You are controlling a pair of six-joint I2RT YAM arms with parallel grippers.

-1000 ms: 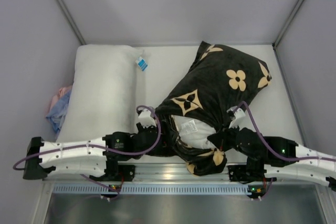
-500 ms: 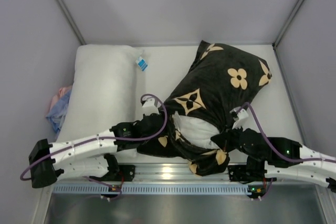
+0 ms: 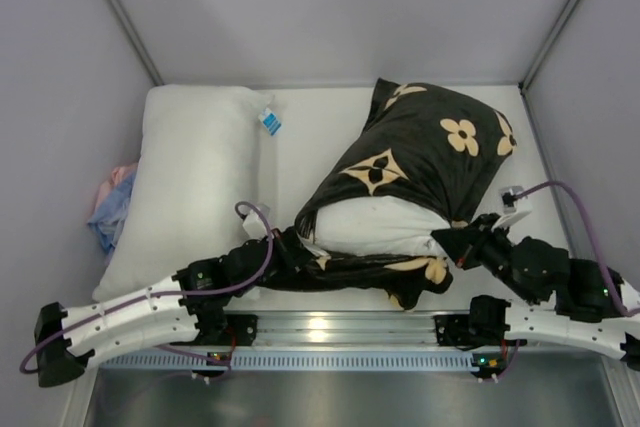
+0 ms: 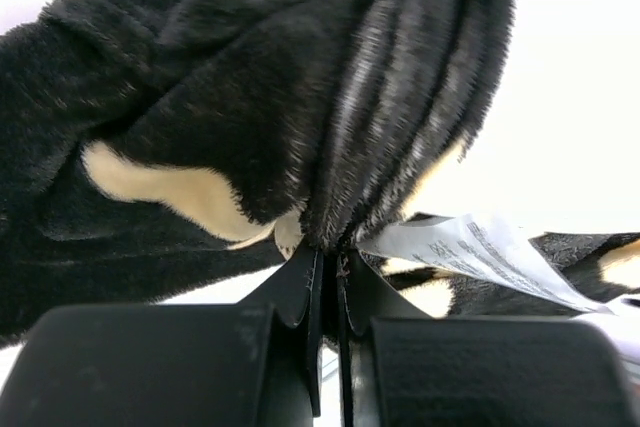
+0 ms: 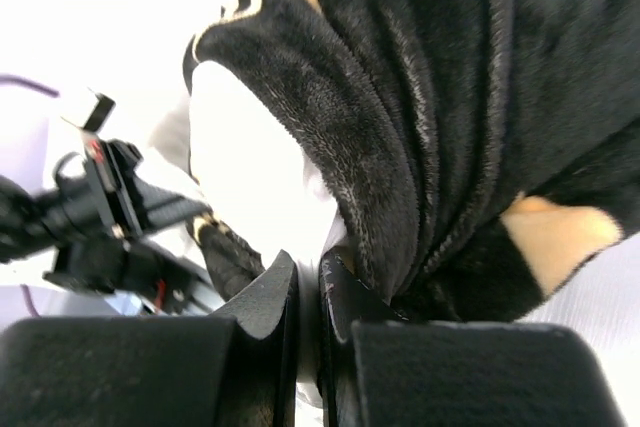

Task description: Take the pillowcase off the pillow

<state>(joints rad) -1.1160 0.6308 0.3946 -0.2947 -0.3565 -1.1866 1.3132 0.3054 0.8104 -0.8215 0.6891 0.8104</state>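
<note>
The black pillowcase (image 3: pixel 420 157) with tan flowers lies at the right of the table, its open end toward the arms. The white pillow (image 3: pixel 375 225) bulges out of that opening. My left gripper (image 3: pixel 298 245) is at the opening's left corner. In the left wrist view my left gripper (image 4: pixel 330 252) is shut on a bunched fold of the pillowcase (image 4: pixel 250 117), with a printed white tag (image 4: pixel 470 247) beside it. My right gripper (image 3: pixel 448 244) is at the opening's right corner. In the right wrist view my right gripper (image 5: pixel 308 265) is shut on white fabric of the pillow (image 5: pixel 240 157), right beside the pillowcase (image 5: pixel 440 97) edge.
A second white pillow (image 3: pixel 195 177) with a blue-white tag (image 3: pixel 268 122) lies along the left side. A pink-blue cloth bundle (image 3: pixel 110 207) sits against the left wall. Grey walls enclose the table on three sides. The metal rail (image 3: pixel 320 327) with the arm bases runs along the near edge.
My left gripper has gone from open to shut on the pillowcase's left corner. The right arm moved right and away. The opening is stretched wider and more white pillow shows.
</note>
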